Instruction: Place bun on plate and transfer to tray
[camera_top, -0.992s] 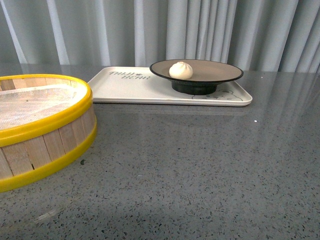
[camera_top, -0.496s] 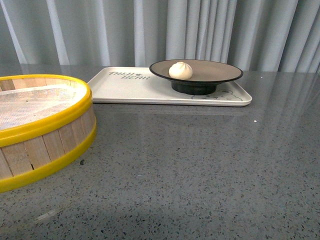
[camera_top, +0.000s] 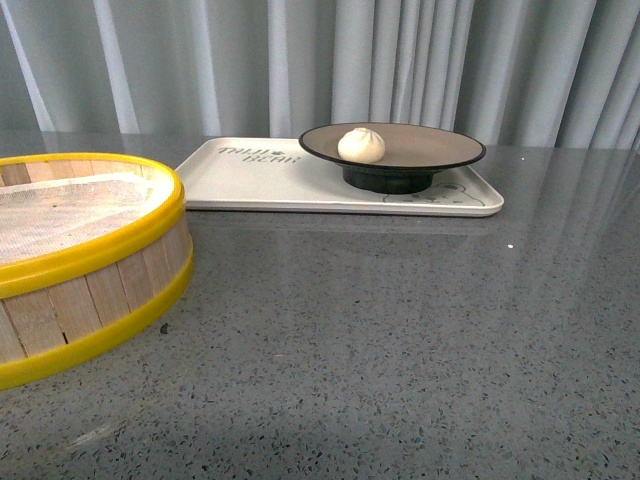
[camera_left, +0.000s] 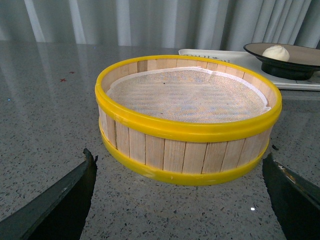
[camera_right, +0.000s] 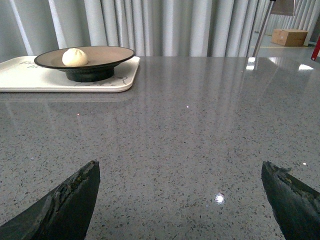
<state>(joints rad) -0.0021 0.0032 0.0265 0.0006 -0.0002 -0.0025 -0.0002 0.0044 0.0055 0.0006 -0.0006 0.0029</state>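
Observation:
The white bun sits on the black-rimmed tan plate. That plate stands on the right half of the cream tray at the back of the grey table. Neither arm shows in the front view. In the left wrist view, my left gripper is open, low over the table, facing the steamer basket, with the bun and plate far beyond. Over bare tabletop my right gripper is open and holds nothing; the bun, plate and tray lie well ahead of it.
A yellow-rimmed wooden steamer basket with a white cloth liner stands at the front left. Grey curtains hang behind the table. In the right wrist view a cardboard box sits on the floor far off.
The front view has shifted very slightly; the bun, plate, tray and basket stay where they were.

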